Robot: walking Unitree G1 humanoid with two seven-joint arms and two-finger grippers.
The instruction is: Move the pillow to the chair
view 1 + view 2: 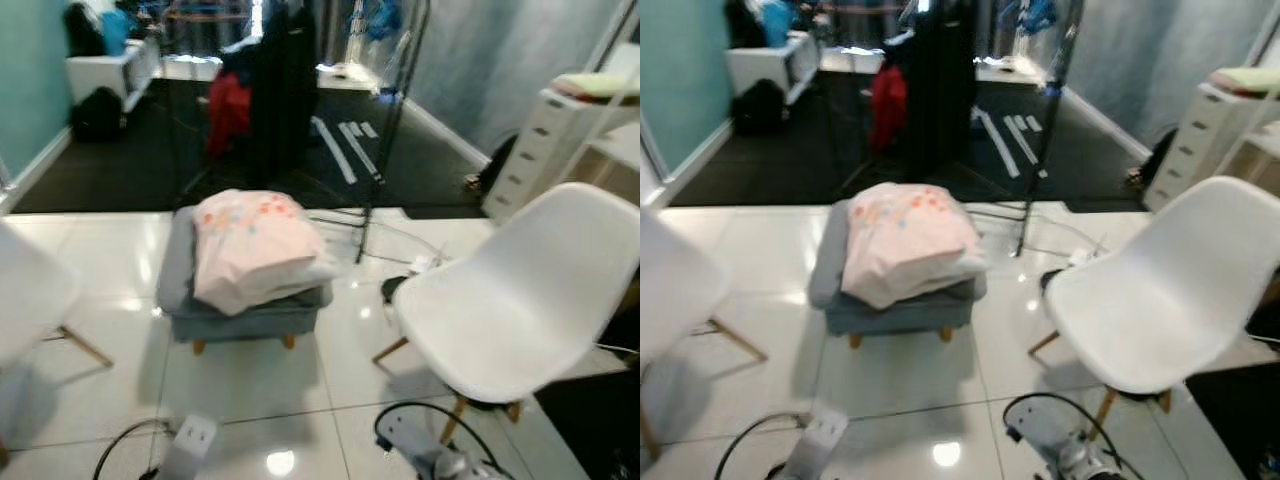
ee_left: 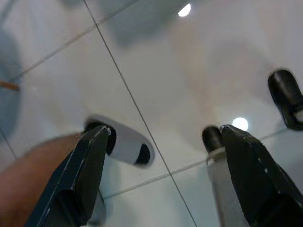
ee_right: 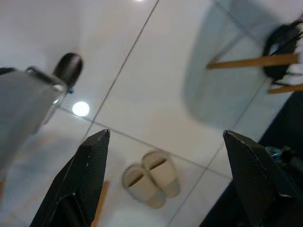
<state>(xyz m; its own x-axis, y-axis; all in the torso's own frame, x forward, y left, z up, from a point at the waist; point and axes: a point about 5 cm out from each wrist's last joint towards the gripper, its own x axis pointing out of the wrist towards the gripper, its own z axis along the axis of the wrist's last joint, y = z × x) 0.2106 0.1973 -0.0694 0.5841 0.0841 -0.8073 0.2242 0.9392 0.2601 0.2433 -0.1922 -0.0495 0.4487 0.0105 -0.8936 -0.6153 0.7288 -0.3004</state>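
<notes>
on the grey footstool (image 1: 240, 310) in the middle of the white tile floor (image 1: 260, 390), the pink pillow (image 1: 258, 245) covers most of the top. the white chair (image 1: 520, 300) stands just beside the stool's right side. left gripper (image 2: 165, 179) and right gripper (image 3: 165, 179) both hang over the floor, fingers spread wide, holding nothing. a pair of slippers (image 3: 151, 184) lies below the right one.

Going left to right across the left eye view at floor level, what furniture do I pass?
White chair at the left edge → grey footstool with the pink pillow on it → white chair on the right → white drawers.
</notes>
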